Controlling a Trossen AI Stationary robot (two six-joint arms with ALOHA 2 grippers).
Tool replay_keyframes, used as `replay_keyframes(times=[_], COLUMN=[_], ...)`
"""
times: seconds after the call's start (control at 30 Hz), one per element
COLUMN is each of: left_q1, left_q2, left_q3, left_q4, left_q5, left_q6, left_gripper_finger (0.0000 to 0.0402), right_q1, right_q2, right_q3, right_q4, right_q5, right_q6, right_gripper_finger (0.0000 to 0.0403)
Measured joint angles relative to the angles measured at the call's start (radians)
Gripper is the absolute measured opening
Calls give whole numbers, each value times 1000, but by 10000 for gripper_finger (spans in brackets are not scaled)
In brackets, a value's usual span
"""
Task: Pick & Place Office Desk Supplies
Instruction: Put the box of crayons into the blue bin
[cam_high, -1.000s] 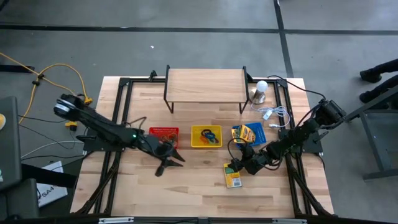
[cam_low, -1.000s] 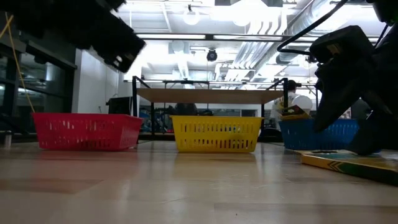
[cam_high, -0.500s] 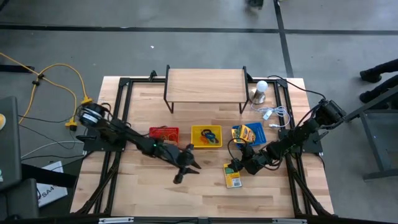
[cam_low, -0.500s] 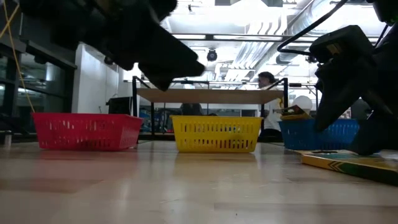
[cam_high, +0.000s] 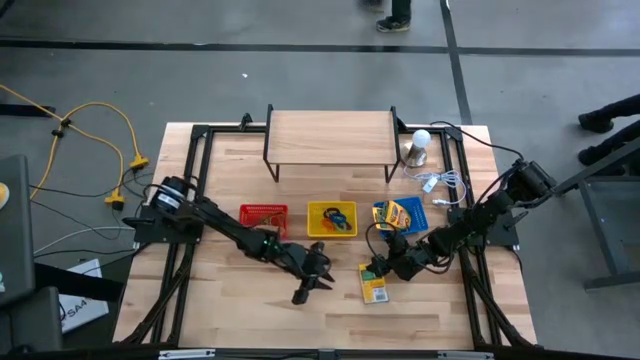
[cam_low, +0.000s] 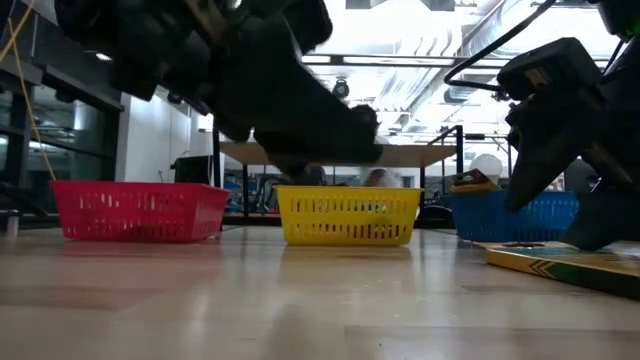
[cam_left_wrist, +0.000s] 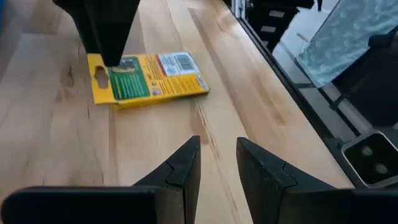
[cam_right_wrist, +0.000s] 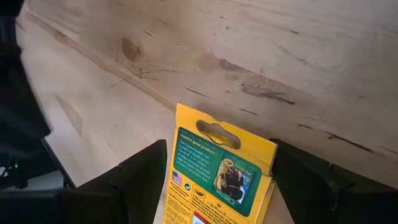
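The flat yellow-and-green crayon box (cam_high: 374, 283) lies on the pale wooden bench (cam_high: 230, 310), in front of the blue plastic basket (cam_high: 400, 214). The right tool (cam_high: 381, 268) straddles the box's far end, fingers spread wide, not gripping. The left tool (cam_high: 312, 286) hovers nearby, fingers narrowly parted, empty.

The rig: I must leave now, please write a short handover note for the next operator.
Left gripper: open, empty, above bare table in front of the yellow basket, pointing toward the crayon box.
Right gripper: open, fingers on either side of the crayon box lying flat on the table, not gripping it.
Done: a crayon box in the blue basket; small coloured items in the yellow basket; red basket contents unclear.
Left: grasp the crayon box on the table and place it in a basket.
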Motion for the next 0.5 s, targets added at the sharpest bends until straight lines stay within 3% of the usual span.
replay_keyframes(times=[0.23,0.5], left_q1=[1,1], left_q2=[61,103], left_q3=[28,54], left_q4=[56,61], left_q5=[74,80], left_q6=[-28,-28], left_gripper_finger=[100,100], right_q1=[0,4], right_q2=[0,2], right_q3=[2,-1], right_q4=[-4,56], right_q5=[-11,-59], right_q6=[0,22], right_gripper_finger=[271,271])
